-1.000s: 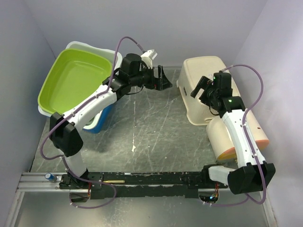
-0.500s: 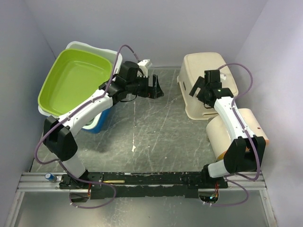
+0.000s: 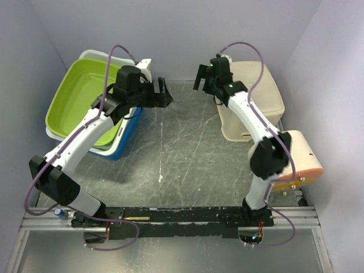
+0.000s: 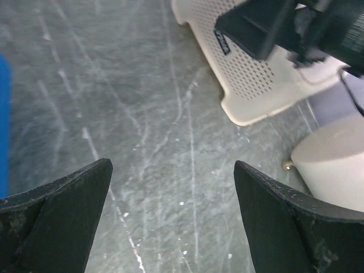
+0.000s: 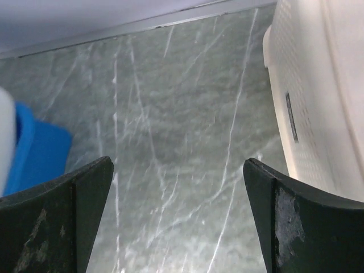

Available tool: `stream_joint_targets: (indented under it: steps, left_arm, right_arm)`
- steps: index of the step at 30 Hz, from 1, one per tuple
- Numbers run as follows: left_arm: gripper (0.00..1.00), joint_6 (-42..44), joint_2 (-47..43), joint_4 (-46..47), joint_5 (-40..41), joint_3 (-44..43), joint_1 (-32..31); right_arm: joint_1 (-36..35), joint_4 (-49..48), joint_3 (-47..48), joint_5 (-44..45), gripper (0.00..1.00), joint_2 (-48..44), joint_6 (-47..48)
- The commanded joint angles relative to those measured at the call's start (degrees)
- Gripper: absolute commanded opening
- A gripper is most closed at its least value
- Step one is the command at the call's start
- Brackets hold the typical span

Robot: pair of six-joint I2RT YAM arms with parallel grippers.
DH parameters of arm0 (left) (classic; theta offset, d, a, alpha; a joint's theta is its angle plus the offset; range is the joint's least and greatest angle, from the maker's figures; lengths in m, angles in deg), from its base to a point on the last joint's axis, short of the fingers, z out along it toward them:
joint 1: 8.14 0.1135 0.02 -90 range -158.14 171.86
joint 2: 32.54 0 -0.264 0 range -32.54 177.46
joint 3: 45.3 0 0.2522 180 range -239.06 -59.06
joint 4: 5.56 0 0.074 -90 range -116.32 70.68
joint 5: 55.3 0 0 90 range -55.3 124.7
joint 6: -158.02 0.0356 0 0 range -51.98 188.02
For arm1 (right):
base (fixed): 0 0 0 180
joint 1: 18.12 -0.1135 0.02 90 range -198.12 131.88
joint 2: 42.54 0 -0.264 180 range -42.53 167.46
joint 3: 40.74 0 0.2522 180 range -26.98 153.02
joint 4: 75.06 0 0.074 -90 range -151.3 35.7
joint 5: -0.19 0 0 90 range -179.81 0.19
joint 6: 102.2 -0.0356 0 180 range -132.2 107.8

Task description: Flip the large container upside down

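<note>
Large container (image 3: 267,91): beige, perforated walls, sits on the table (image 3: 187,153). Flat base faces up and the wider rim lies on the table surface, so it reads as already inverted. The left wrist view shows its rim down at table level, which agrees with this.

Right gripper (image 3: 203,79): in the air just beside the container's back-left corner, to its left in the top view. Jaws spread wide with only bare table between them, nothing held. No contact with the container visible. The right forearm crosses above the container.

Left gripper (image 3: 165,95): well apart from the container, further to its left across open table. Jaws likewise fully apart and empty. Its camera looks toward the container over the table.

Other items, relative to the container:
- beige cylinder (image 3: 293,156) lies on its side just beside the front edge
- green tub (image 3: 82,105) is far to the left, nested on a pale tub
- blue bin (image 3: 122,139) is partly under the green tub

Progress, judged: the flip looks complete, with the container resting rim-down and free of both grippers. What seems left is clearing the arms away. Cannot tell whether the rim sits fully flat on the far side
</note>
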Motion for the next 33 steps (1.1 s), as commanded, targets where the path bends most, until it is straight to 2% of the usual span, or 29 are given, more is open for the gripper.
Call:
stream_joint_targets:
  steps: [1,3,5,8,13,18,21,24,27,30,33]
  left_arm:
    - [0.99,2.6,-4.72,-4.7,6.39,-1.83,2.38]
    - [0.99,3.07,-5.39,-7.41,7.79,-2.41,3.87]
    - [0.99,3.96,-5.71,-10.53,8.82,-3.18,4.84]
    - [0.99,6.27,-6.89,-13.34,11.35,-2.56,5.64]
    - [0.99,6.34,-11.92,-10.27,12.03,3.69,5.75]
    - [0.99,6.3,-13.63,-9.16,14.69,6.37,5.75]
    - [0.99,7.68,-13.01,-10.11,19.77,5.38,5.75]
    - [0.97,8.13,-11.52,-12.25,26.55,2.75,5.9]
    - [0.91,7.48,-7.43,-18.25,32.52,-2.18,6.18]
    - [0.86,9.21,-6.28,-17.44,37.04,-2.22,6.35]
    - [0.85,7.72,-4.35,-24.56,37.43,-4.79,8.05]
  right_arm:
    - [1.12,6.66,14.77,5.99,1.0,14.98,4.24]
    - [2.27,9.05,20.08,8.02,1.0,20.8,3.81]
    - [3.47,9.23,21.91,10.1,1.0,22.16,3.29]
    - [5.77,5.88,18.97,12.67,1.0,21.26,2.09]
    - [10.71,4.68,17.44,14.32,1.0,21.66,-2.77]
    - [11.36,5.11,21.56,7.96,1.0,22.4,-1.86]
    - [10.2,2.92,20.7,-0.2,1.0,18.73,-1.01]
    - [8.23,-1.29,15.77,-6.19,1.0,12.44,-0.13]
    - [7.17,-4.81,8.35,-8.37,1.0,6.44,-0.52]
    - [7.0,-6.66,2.44,-9.37,1.0,1.19,-1.35]
    - [6.97,-6.26,-1.31,-10.76,1.0,-3.1,-1.71]
